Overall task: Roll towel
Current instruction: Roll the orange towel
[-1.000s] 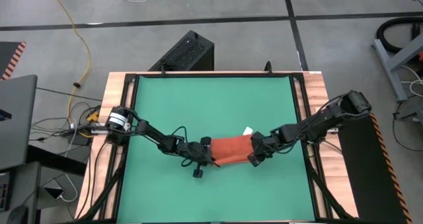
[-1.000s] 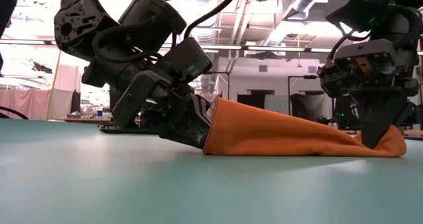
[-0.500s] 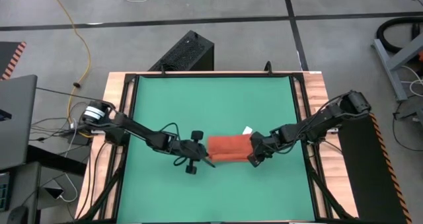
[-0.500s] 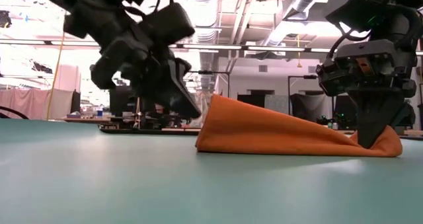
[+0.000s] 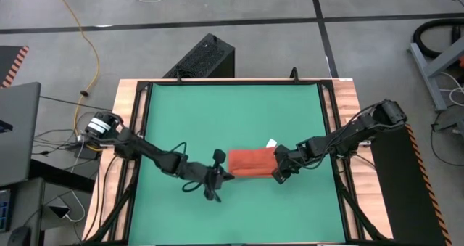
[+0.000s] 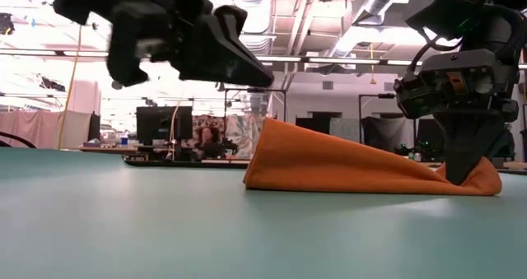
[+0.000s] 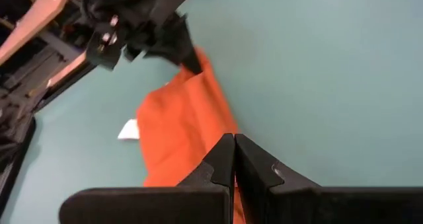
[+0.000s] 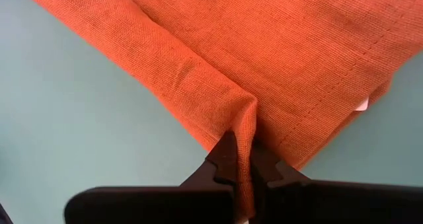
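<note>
Towel (image 5: pixel 251 162): rust-orange cloth, folded into a narrow band, lying on the green desk (image 5: pixel 232 108) a little toward the near edge from the middle. Long axis running left to right across the desk, from the left arm's side to the right arm's side. Small white tag (image 5: pixel 272 144) showing at the far edge of the towel, near its right end.

Low view: towel (image 6: pixel 362 165) wedge-shaped, tallest at its free left end and tapering down to its right end on the desk surface (image 6: pixel 165 221).

Right tool (image 5: pixel 278 175): at the towel's right end, fingers pressed together on a raised pleat of the fabric. Right wrist view: pleat of the towel (image 8: pixel 264 65) running straight into the closed fingertips (image 8: pixel 228 159), a stitched hem visible beside it. Low view: right tool (image 6: pixel 466 174) pointing down into the low right end of the towel, touching the desk there.

Left tool (image 5: pixel 226 175): just beside the towel's left end, apart from the cloth. Left wrist view: left tool (image 7: pixel 234 151) with fingers pressed together, nothing between them; towel (image 7: pixel 188 128) beyond the tips, the right tool (image 7: pixel 188 60) at its far end, tag (image 7: pixel 128 129) at one side. Low view: left tool (image 6: pixel 259 77) raised above the desk, higher than the towel's tall left end.
</note>
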